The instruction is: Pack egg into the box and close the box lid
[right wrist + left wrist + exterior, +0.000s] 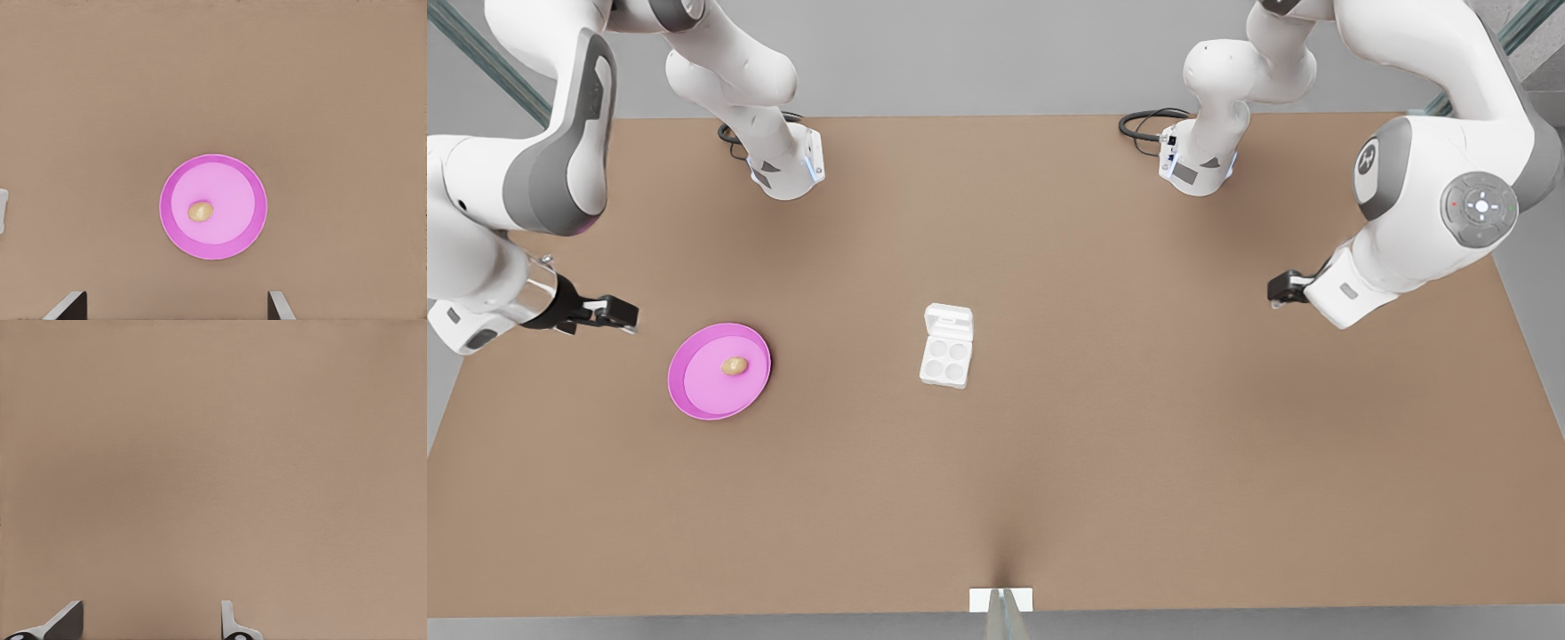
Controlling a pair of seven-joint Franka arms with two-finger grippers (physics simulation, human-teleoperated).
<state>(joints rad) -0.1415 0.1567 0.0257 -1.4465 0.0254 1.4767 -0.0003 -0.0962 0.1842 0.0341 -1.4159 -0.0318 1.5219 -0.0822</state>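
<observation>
A: Where's the egg point(735, 365)?
B: I see it on the pink plate point(694, 396), well apart from the box point(945, 361) mid-tabletop point(1138, 444); box lid point(948, 319) is flipped open.
A: Grippers?
B: Right gripper point(609, 313) hovers beside the plate, fingers spread. Left gripper point(1282, 289) waits near the opposite edge, fingers also apart.
</observation>
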